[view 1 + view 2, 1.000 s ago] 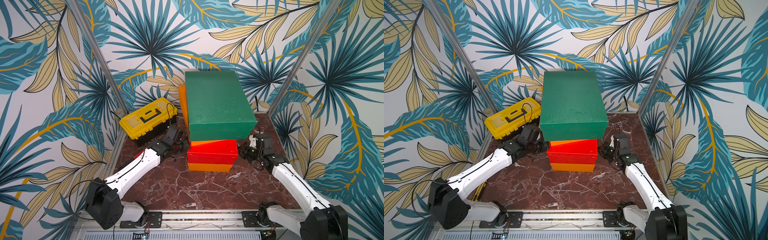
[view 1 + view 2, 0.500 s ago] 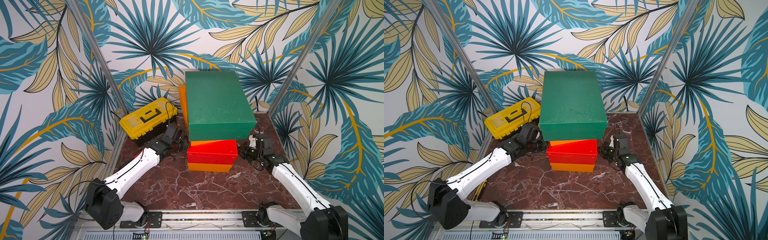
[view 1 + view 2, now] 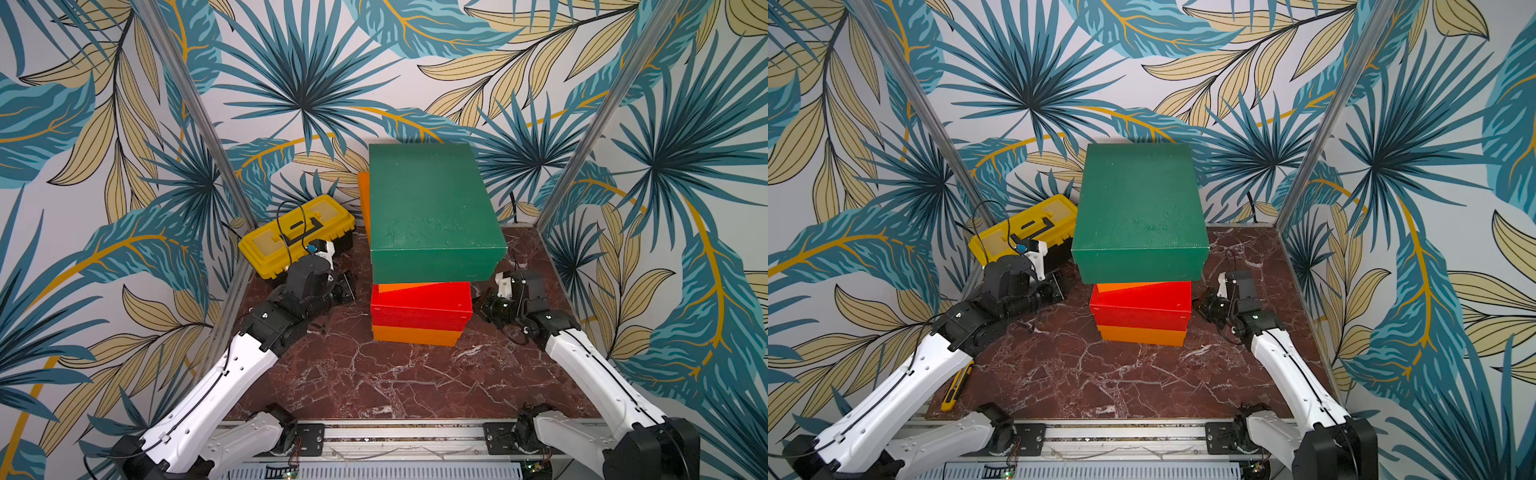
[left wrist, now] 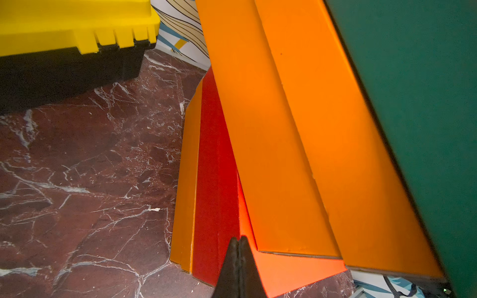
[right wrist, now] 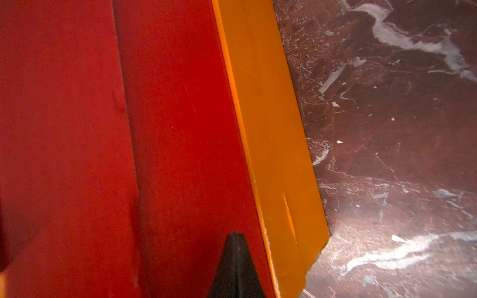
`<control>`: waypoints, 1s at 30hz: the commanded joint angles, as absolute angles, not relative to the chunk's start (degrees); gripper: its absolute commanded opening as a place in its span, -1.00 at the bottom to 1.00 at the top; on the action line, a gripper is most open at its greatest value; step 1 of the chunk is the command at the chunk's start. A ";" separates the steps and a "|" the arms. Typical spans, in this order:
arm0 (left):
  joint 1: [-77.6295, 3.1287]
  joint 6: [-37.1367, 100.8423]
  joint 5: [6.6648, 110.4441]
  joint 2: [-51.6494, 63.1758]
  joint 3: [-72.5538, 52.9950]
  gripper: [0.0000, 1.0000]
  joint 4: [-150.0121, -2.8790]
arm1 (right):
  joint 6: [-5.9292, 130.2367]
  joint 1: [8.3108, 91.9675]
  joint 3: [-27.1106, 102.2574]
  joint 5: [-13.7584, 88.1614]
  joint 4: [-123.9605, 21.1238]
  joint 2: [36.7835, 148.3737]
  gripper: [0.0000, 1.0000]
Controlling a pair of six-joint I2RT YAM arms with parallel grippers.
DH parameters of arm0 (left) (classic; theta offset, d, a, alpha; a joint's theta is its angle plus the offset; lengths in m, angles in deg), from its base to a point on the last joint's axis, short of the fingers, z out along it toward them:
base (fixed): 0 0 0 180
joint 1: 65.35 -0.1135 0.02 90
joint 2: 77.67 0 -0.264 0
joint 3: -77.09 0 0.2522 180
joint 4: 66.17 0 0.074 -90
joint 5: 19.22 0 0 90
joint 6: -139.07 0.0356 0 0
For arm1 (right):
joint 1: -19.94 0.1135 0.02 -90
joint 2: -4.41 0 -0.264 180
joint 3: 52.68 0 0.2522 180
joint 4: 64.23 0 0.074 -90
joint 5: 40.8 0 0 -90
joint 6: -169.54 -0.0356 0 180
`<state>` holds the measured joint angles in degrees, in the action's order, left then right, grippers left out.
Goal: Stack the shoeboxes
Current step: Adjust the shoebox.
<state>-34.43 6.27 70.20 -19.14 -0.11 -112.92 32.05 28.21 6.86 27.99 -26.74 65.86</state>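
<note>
The left end effector [image 4: 238, 241] is closed, with its two black fingers pressed together and nothing between them. Its tip points at the side of the red rectangular cardboard shoebox [image 4: 216, 180], near one corner; if it touches the box, I cannot tell. The right end effector [image 5: 235, 236] is also closed and empty. Its tip is very near the opposite side of the same red shoebox, and contact is not clear there either. The four shoeboxes make one stack in the middle back part of the dark red marble tabletop [image 3: 374, 382]. The lower orange cardboard shoebox [image 3: 415, 336] lies on the tabletop and the red one lies on it. The upper orange cardboard shoebox [image 3: 364, 199] is above the red one and is turned a little against it. The dark green cardboard shoebox [image 3: 432, 212] is on top and hangs over the boxes below it at the front. A yellow plastic toolbox with a black handle [image 3: 286, 239] stands beside the stack, behind the left arm. In a top view a yellow utility knife [image 3: 957, 386] lies at the tabletop edge under the left arm.
</note>
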 commanded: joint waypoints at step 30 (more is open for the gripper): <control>-36.95 8.10 64.67 -3.16 -13.67 -0.91 -110.43 | 35.21 26.24 26.22 17.51 -24.33 69.77 -0.95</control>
